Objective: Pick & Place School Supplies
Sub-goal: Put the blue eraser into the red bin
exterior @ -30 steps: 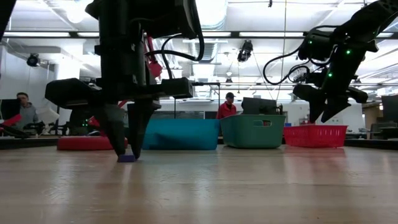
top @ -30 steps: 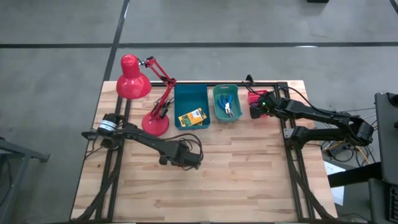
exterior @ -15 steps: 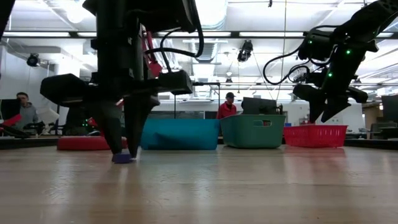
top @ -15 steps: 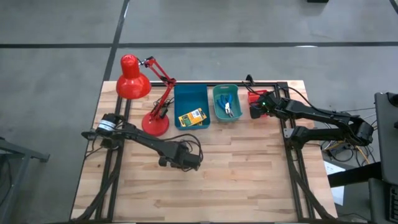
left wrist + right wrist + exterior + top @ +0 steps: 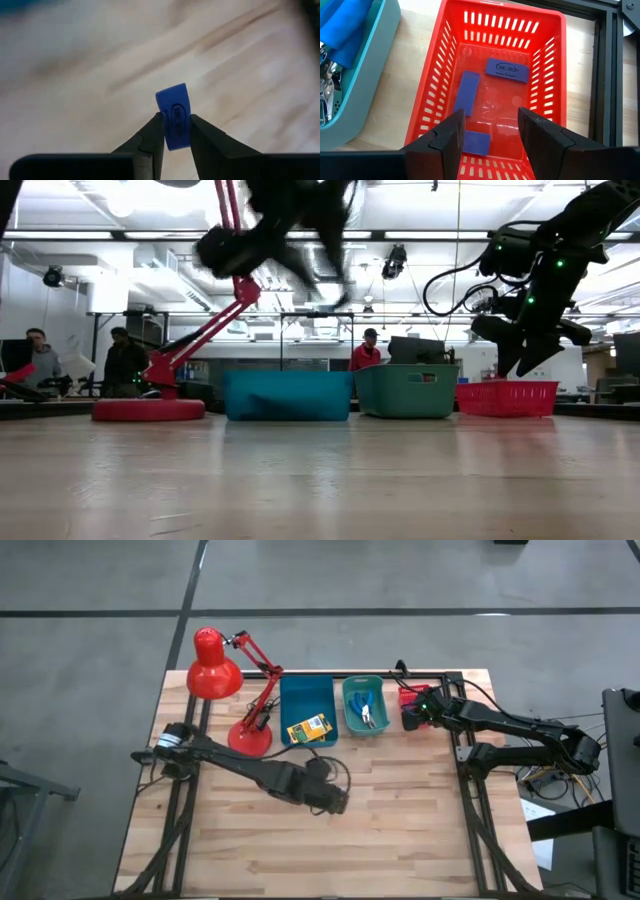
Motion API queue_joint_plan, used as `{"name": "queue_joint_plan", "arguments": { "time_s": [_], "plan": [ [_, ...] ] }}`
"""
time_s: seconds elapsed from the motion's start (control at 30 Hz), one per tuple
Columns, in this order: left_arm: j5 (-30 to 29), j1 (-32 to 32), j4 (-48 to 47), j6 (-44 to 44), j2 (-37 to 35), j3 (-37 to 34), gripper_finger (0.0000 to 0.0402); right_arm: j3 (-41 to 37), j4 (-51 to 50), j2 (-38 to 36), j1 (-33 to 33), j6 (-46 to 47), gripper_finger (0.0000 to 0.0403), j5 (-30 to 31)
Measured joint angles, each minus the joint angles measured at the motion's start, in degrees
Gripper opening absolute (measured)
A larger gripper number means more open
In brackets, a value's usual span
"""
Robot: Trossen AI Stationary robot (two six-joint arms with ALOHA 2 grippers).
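High view gives me the left gripper (image 5: 335,802) lifted over mid-table, and my left wrist camera shows it clenched on a small blue-purple eraser (image 5: 173,121), upright between the fingertips, its dark oval print unreadable. My right gripper (image 5: 490,131) hangs spread above the red basket (image 5: 547,100), where three erasers lie, one (image 5: 507,70) printed "June Gold".

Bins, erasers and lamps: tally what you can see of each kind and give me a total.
Bins: 3, the blue bin, the teal bin and the red bin
Erasers: 4, three in the red bin, one held in the left fingers
Lamps: 1, the red lamp
Total: 8
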Motion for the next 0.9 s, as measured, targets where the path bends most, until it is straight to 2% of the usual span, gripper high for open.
{"name": "queue_joint_plan", "arguments": {
  "time_s": [0.1, 0.17, 0.33, 0.43, 0.6, 0.8, 0.9],
  "plan": [
    [-8.52, -1.34, 2.93, 11.98, -0.07, 4.2, 0.0084, 0.0, 0.0, 0.0, 0.0, 0.0, 0.0176, -0.01],
    [-12.05, -1.92, 5.76, 21.49, -0.07, 6.22, 0.0083, 0.0, 0.0, 0.0, -0.01, -0.02, 0.0176, -0.01],
    [-13.73, -1.88, 12.42, 44.0, -0.07, 8.86, 0.0085, 0.0, 0.0, 0.0, -0.01, -0.01, 0.0176, 0.01],
    [-15.03, -1.75, 17.99, 54.09, -0.07, 8.95, 0.0084, 0.0, 0.0, 0.0, 0.01, 0.0, 0.0176, -0.01],
    [-15.48, -1.75, 27.13, 61.65, -0.07, 8.95, 0.0086, 0.0, 0.0, 0.0, 0.0, -0.01, 0.0176, 0.01],
    [-15.63, -1.68, 27.65, 62.63, -0.09, 8.95, 0.0087, 0.0, 0.0, 0.0, -0.01, 0.0, 0.0176, 0.02],
    [-16.0, -0.99, 27.66, 65.89, -0.09, 8.94, 0.0087, 0.0, 0.0, 0.0, 0.01, 0.0, 0.0176, 0.01]
  ]
}}
